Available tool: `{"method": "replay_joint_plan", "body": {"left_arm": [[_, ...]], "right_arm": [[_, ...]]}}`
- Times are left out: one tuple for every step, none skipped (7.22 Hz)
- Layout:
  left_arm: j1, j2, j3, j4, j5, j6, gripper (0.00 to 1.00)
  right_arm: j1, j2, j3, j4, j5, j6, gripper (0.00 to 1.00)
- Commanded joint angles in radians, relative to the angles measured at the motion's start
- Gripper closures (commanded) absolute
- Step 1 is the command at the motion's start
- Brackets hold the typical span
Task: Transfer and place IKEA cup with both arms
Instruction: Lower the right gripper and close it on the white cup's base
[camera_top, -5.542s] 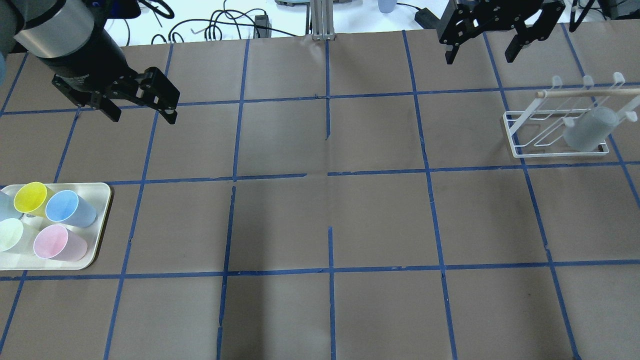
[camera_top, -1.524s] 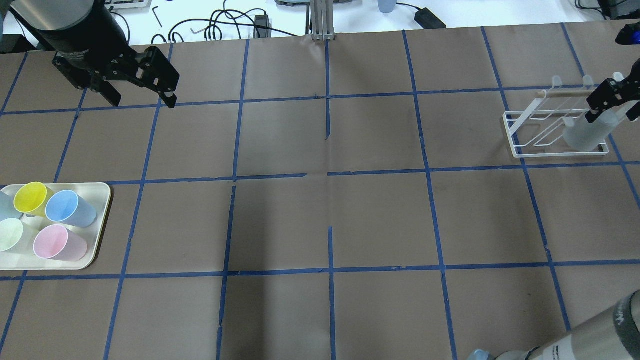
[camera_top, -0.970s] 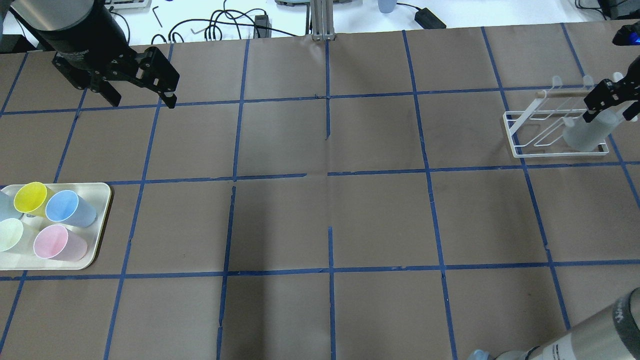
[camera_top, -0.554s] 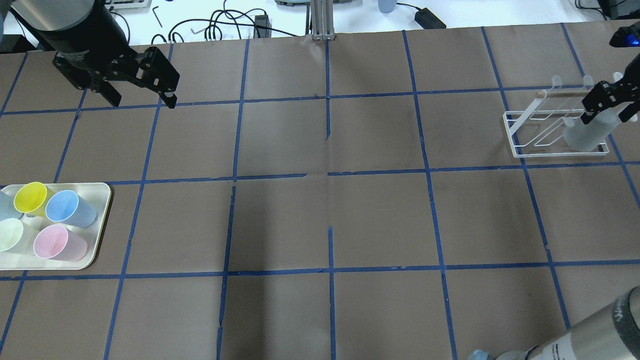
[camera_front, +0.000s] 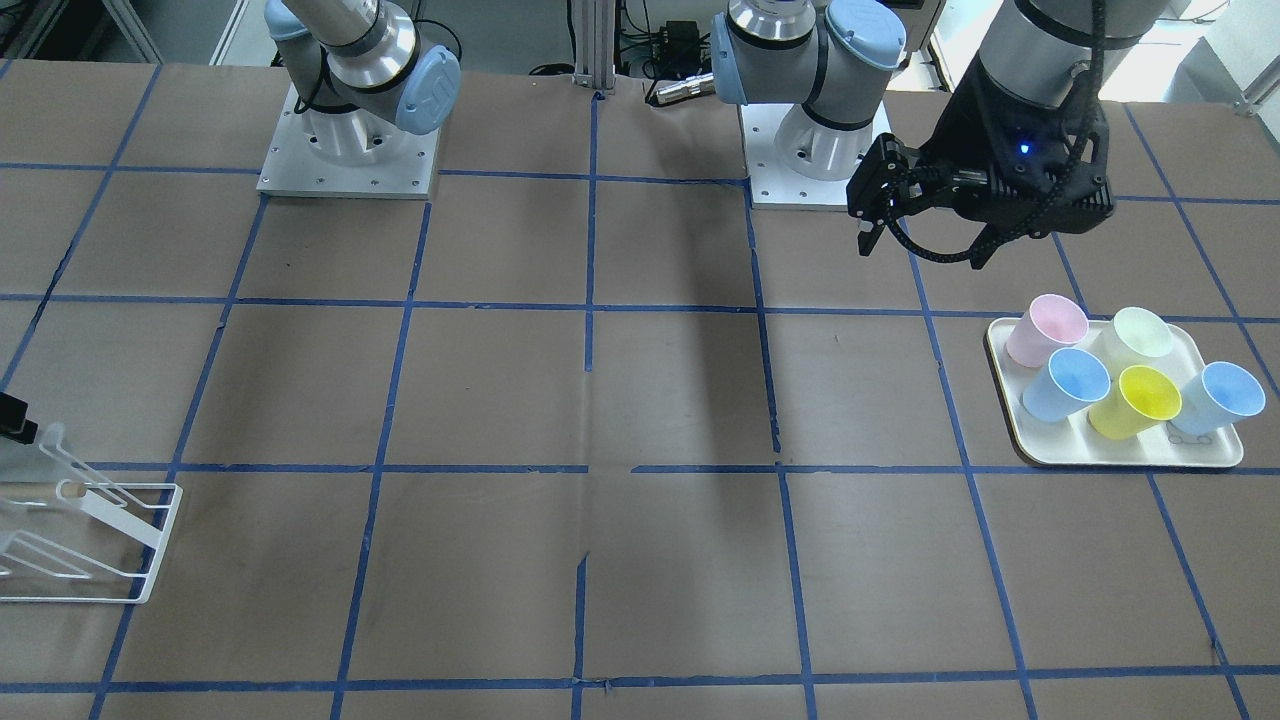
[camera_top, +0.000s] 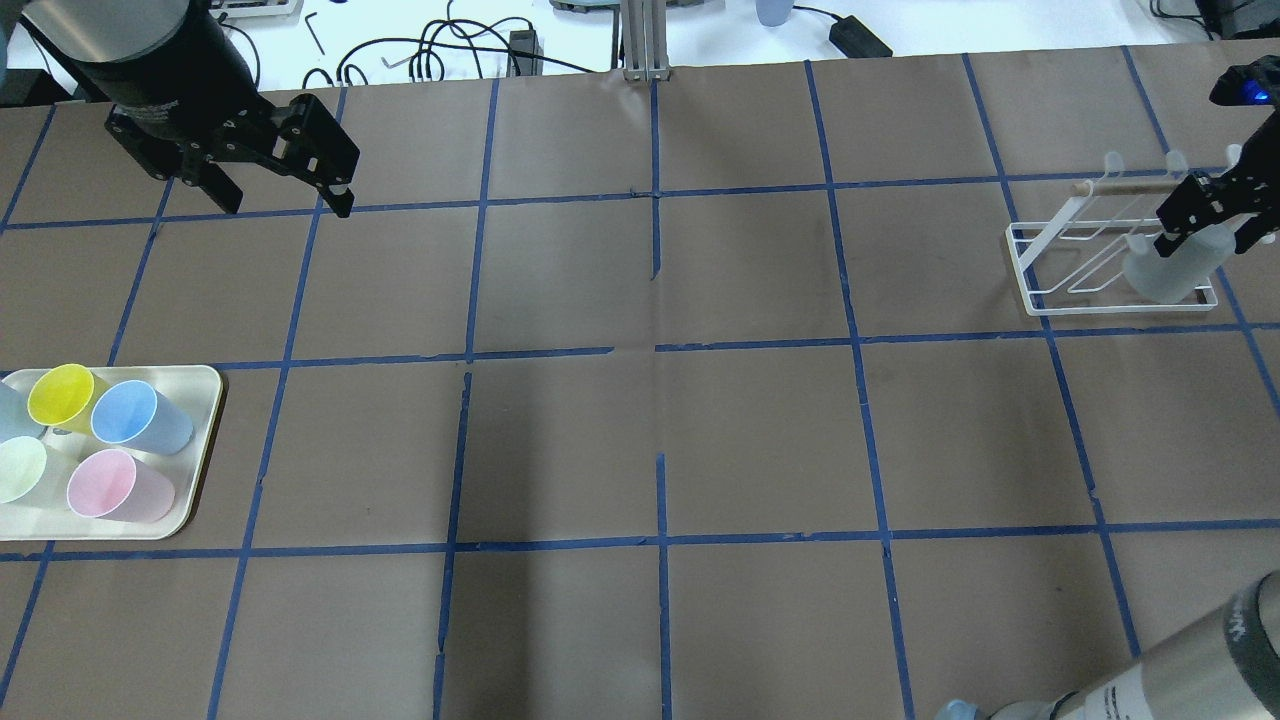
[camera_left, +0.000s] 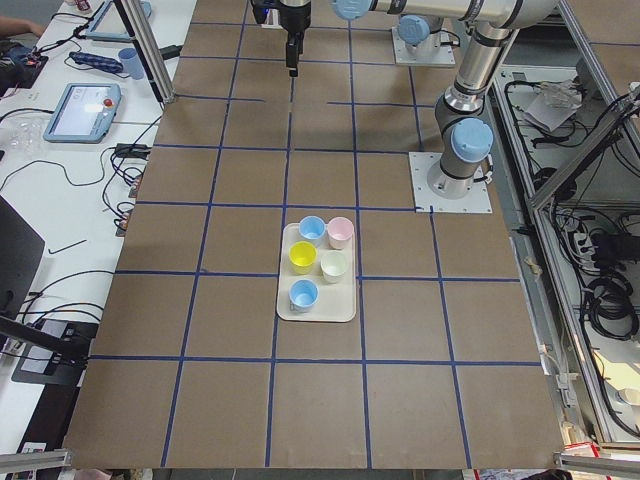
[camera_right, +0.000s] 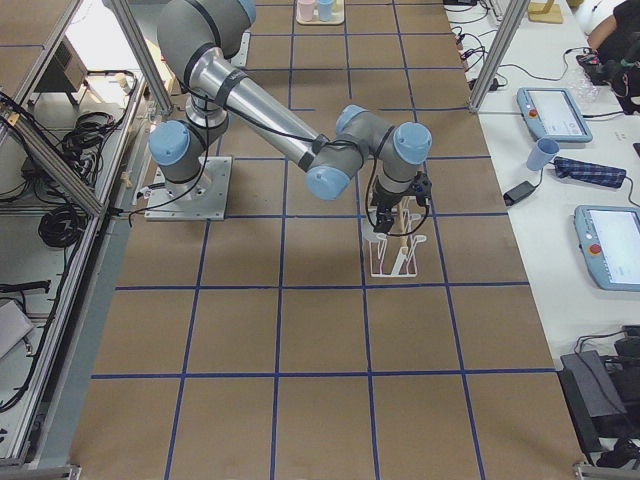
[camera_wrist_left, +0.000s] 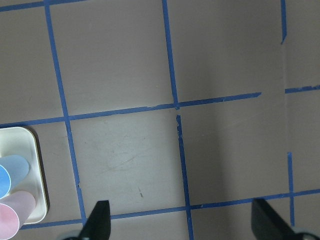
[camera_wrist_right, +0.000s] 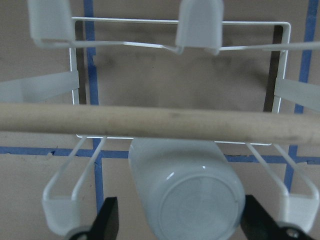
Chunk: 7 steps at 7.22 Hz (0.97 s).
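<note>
Right tool (camera_top: 1205, 232) is open at the rack (camera_top: 1030, 270) on the desk's (camera_top: 660, 440) far right. It has one finger (camera_wrist_right: 106, 220) on each side of the cup (camera_wrist_right: 187, 200), which leans base-up on a rack peg just under the wooden rod (camera_wrist_right: 150, 122). Left tool (camera_top: 287, 205), open and empty, hovers well apart, beyond the tray (camera_top: 205, 420) of coloured cups (camera_top: 125, 415).

Desk (camera_top: 760, 440): brown paper, blue tape grid. At one end, cream tray (camera_front: 1120, 461) holding pink cup (camera_front: 1048, 325), yellow cup (camera_front: 1140, 398), pale-green cup (camera_front: 1140, 333), two light-blue cups (camera_front: 1070, 385) (camera_front: 1222, 395), openings up. At opposite end, white wire rack (camera_top: 1019, 270) with wooden dowel (camera_wrist_right: 160, 122).
</note>
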Motion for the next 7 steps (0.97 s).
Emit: {"method": "replay_joint_plan", "body": {"left_arm": [[0.000,-0.001,0.001,0.000,-0.001,0.000,0.00],[0.000,-0.001,0.001,0.000,-0.001,0.000,0.00],[0.000,-0.001,0.001,0.000,-0.001,0.000,0.00],[0.000,-0.001,0.000,0.000,-0.001,0.000,0.00],[0.000,-0.001,0.001,0.000,-0.001,0.000,0.00],[0.000,-0.001,0.000,0.000,-0.001,0.000,0.00],[0.000,-0.001,0.001,0.000,0.000,0.000,0.00]], "right_arm": [[0.000,0.010,0.002,-0.017,0.001,-0.002,0.13],[0.000,0.011,0.002,-0.017,0.001,-0.002,0.13],[0.000,0.011,0.002,-0.017,0.008,-0.002,0.13],[0.000,0.013,0.005,-0.017,0.014,-0.002,0.15],[0.000,0.013,0.005,-0.017,0.016,-0.002,0.18],[-0.002,0.021,0.003,-0.017,0.016,-0.002,0.22],[-0.002,0.025,0.003,-0.017,0.016,-0.004,0.29]]}}
